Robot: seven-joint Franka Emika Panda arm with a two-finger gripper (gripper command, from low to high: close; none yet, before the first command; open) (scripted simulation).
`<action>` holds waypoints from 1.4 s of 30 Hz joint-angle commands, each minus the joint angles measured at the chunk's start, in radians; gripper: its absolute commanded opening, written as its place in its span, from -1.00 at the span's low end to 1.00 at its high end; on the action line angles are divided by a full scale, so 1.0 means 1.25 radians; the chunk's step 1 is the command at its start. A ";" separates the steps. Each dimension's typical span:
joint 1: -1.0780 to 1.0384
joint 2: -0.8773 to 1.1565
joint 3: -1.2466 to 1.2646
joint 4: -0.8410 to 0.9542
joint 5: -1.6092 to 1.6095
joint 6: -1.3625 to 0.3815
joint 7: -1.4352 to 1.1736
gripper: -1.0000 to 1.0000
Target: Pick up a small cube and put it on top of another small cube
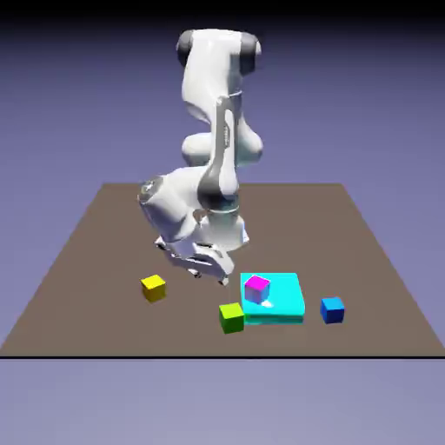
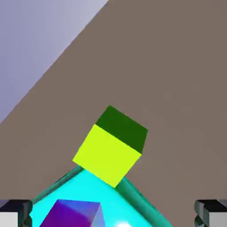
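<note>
Small lime-green cube (image 1: 231,317): set on the brown counter (image 1: 104,252), at the near-left corner of a flat cyan slab (image 1: 282,304); in the hand view the cube (image 2: 111,148) is seen just beside that slab's corner (image 2: 88,190), though contact cannot be confirmed. It is not held.

Magenta-topped small cube (image 1: 256,288): placed on top of the slab; in the hand view its purple face (image 2: 73,215) is cut by the bottom edge.

Yellow cube (image 1: 153,288): on the counter, toward the exterior view's left, well apart from the slab.

Blue cube (image 1: 332,309): on the counter, just beyond the slab at the exterior view's right.

Pincer (image 1: 209,269): held above the counter, up and to the left of the slab in the exterior view. Its grey fingertips (image 2: 13,213) are shown spread wide, at both bottom corners, with nothing gripped between them.
</note>
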State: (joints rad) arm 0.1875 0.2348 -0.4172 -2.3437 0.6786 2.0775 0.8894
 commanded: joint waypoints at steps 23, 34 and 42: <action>0.093 0.422 -0.215 0.242 0.358 -0.498 0.076 -1.00; -0.149 0.119 0.063 -0.005 0.436 -0.268 0.230 -1.00; -0.322 -0.113 0.269 -0.193 0.489 -0.101 0.339 -1.00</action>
State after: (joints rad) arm -0.2148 0.0932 -0.0807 -2.5855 1.2931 1.9520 1.3119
